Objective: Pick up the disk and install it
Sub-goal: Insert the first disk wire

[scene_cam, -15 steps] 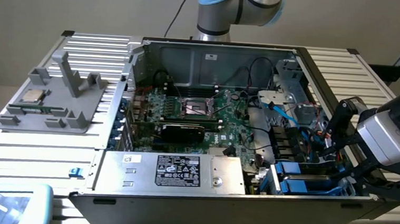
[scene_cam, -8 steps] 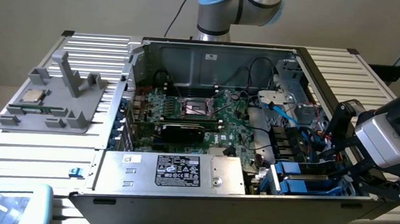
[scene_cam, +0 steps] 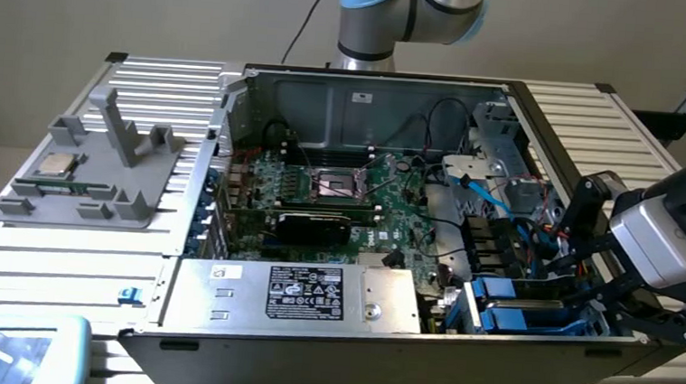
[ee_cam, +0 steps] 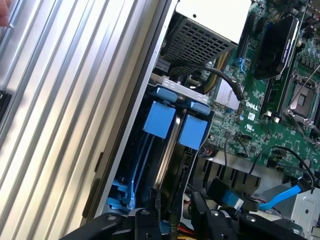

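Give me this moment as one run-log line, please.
disk: on edge inside computer case | gripper: nearest the disk | seating: cannot tell

text: "DELL" | white print | on: green motherboard (ee_cam: 260,120)

Exterior view: bright, even light, probably from overhead. Ribbed counter (scene_cam: 48,262) blown out near-white on the exterior view's left, with hard glare there. Computer case (scene_cam: 324,109) back wall in soft shade, few hard shadows. Wrist view: counter ribs streaked with glare, drive bay (ee_cam: 145,165) deep in shadow, motherboard (ee_cam: 270,125) evenly lit. Claw (ee_cam: 177,225) underexposed, almost black.
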You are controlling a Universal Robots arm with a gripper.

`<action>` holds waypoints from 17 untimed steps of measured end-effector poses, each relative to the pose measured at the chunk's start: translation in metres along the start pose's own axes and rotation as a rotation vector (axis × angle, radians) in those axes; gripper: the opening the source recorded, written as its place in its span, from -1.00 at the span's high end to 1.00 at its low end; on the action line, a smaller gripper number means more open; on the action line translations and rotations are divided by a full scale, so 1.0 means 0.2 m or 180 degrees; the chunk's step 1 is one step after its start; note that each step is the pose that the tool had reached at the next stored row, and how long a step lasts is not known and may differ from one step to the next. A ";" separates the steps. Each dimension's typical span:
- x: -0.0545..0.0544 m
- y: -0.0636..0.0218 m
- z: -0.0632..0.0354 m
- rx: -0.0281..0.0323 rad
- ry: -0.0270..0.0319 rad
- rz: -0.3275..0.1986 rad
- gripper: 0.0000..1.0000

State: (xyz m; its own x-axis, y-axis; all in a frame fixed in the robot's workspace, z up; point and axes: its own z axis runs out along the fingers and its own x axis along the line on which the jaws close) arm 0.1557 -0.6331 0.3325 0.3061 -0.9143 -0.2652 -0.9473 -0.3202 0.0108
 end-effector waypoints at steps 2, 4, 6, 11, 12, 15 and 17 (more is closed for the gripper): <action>0.00 -0.001 0.001 0.0000 -0.0001 -0.0001 0.25; 0.00 -0.001 0.002 0.0000 -0.0002 -0.0001 0.25; 0.00 -0.002 0.002 0.0001 -0.0004 -0.0001 0.25; 0.00 -0.010 0.001 0.0000 -0.0016 -0.0001 0.55; 0.00 -0.012 0.001 -0.0001 -0.0018 -0.0001 0.65; 0.00 -0.013 0.001 -0.0006 -0.0023 0.0001 0.65; 0.00 -0.012 0.001 -0.0006 -0.0023 0.0000 0.65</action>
State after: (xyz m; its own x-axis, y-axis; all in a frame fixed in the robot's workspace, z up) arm 0.1581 -0.6326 0.3321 0.3054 -0.9125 -0.2722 -0.9471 -0.3207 0.0127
